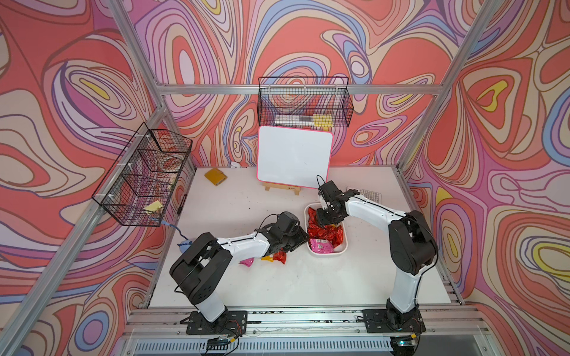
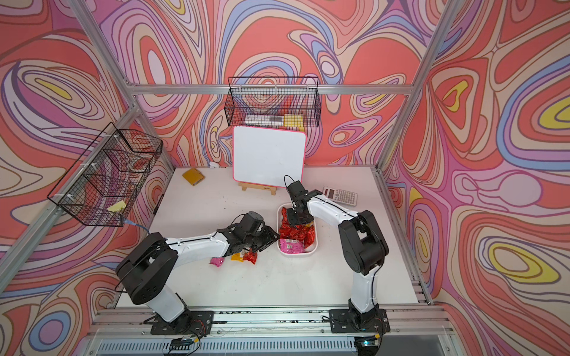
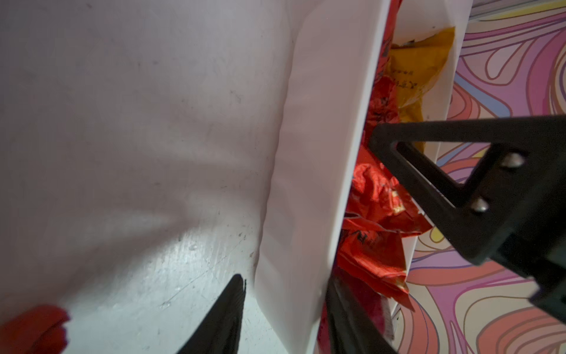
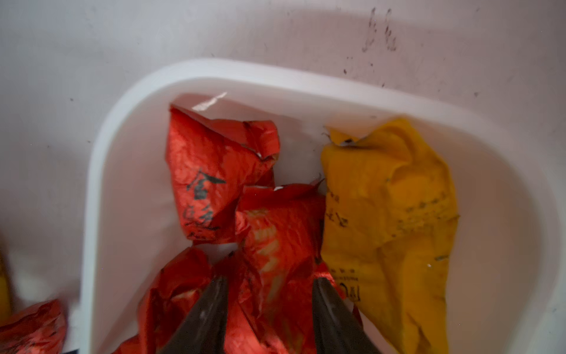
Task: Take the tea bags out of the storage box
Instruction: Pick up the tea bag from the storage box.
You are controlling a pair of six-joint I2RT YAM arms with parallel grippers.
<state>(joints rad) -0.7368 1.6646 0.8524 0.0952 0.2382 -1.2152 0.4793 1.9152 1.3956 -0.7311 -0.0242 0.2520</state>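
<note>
Tea bags [image 4: 214, 171] show crinkly red, yellow foil

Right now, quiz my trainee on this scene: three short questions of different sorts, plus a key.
1. True or false: the storage box holds no tea bags.
2. In both top views, how many tea bags lie outside the box on the table? A) one B) three C) six
3. Fill in: in the left wrist view, the left gripper straddles the box's ____.
Key: 1 false; 2 B; 3 wall.
</note>
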